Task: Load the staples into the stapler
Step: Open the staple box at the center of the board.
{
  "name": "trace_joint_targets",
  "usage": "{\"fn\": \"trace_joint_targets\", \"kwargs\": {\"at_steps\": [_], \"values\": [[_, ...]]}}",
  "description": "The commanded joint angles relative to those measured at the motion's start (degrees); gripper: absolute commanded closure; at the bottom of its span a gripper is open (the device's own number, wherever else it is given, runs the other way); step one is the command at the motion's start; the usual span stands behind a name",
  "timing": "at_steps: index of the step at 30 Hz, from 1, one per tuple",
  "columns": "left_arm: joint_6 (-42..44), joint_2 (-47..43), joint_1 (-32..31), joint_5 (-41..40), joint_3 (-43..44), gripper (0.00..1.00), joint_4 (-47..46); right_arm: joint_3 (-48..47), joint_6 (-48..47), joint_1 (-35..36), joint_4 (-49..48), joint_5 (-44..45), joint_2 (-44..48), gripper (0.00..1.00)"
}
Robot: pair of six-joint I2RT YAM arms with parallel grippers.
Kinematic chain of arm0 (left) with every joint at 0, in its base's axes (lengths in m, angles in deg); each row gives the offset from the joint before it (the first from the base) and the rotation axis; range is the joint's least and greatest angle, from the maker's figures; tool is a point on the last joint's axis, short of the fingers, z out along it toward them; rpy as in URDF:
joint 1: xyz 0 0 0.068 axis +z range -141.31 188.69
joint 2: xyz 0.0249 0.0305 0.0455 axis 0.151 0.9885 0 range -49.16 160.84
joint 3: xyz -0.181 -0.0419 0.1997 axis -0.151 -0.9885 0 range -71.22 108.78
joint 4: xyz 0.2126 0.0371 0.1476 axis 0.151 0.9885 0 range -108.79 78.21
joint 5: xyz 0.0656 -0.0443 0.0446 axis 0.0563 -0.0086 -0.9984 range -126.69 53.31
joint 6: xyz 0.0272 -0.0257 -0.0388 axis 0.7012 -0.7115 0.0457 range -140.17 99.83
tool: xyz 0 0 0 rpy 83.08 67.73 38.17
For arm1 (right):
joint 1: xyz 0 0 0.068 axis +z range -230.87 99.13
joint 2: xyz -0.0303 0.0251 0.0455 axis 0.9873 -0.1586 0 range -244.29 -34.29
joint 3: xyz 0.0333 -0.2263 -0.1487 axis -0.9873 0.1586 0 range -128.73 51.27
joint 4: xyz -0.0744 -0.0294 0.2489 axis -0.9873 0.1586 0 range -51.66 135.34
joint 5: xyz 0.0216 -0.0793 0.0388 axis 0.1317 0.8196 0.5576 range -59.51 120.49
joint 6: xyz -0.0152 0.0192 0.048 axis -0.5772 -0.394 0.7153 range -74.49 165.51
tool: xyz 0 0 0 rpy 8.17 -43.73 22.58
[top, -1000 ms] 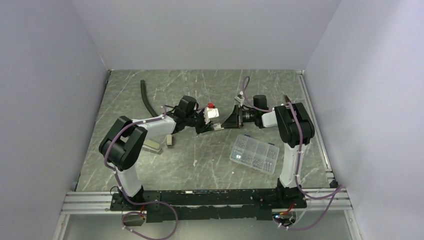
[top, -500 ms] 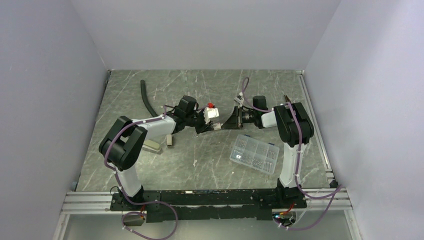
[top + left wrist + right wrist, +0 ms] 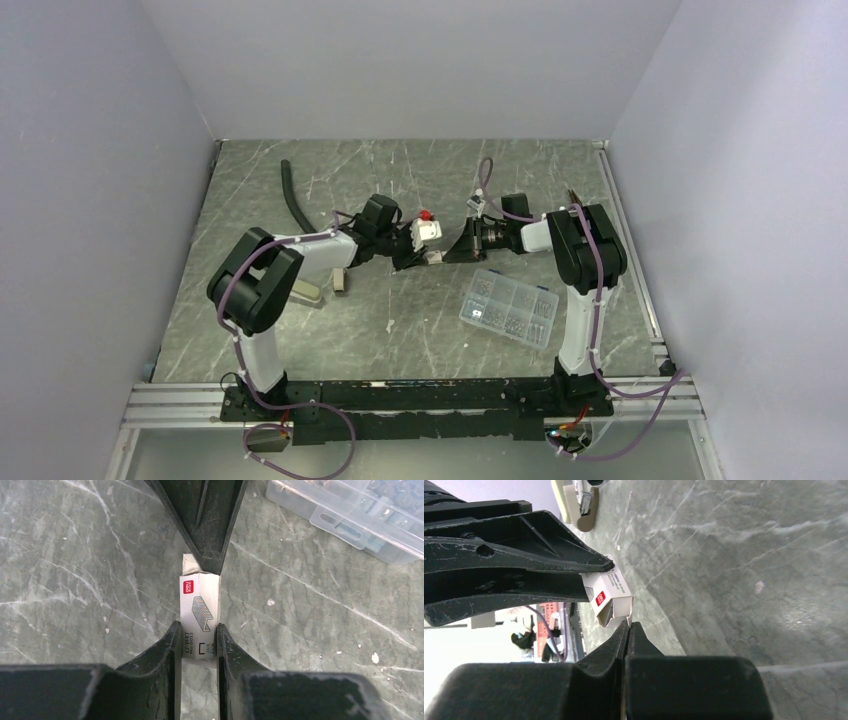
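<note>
Top cam: high behind the bases, angled down, far, whole worktop [image 3: 400, 330] in frame. Left wrist cam: close, looking straight down past the left hand [image 3: 198, 630]. Right wrist cam: close and low, grazing along the right hand [image 3: 628, 625]. Both wrist views share the staple box [image 3: 200, 605].

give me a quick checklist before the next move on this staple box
1. Grip: left claw shut on the staple box, a finger on each side: ok.
2. Flap: right claw is shut at the box's far end flap; whether the flap is actually pinched: cannot tell.
3. Box's contents out: not ok, nothing showing.
4. Target: stapler lies apart from both claws; open or shut: cannot tell.
5. Clutter: clear compartment box sits apart from both claws: ok.
</note>
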Motion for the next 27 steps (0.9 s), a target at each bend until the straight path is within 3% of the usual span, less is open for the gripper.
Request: {"fn": "trace_joint_targets", "kwargs": {"at_steps": [1,14,27], "values": [[1.12,1.75,0.23,-1.89,2.60,0.88,1.85,-2.49,-7.06,-0.64,4.95,4.12,1.09,1.00],[3.28,3.50,0.22,-4.85,2.60,0.78,3.12,-3.78,-11.10,-0.99,8.99,5.37,0.21,1.00],[4.34,5.22,0.05,-7.18,3.94,0.76,5.46,-4.03,-13.11,-1.91,10.76,7.01,0.70,1.00]]}}
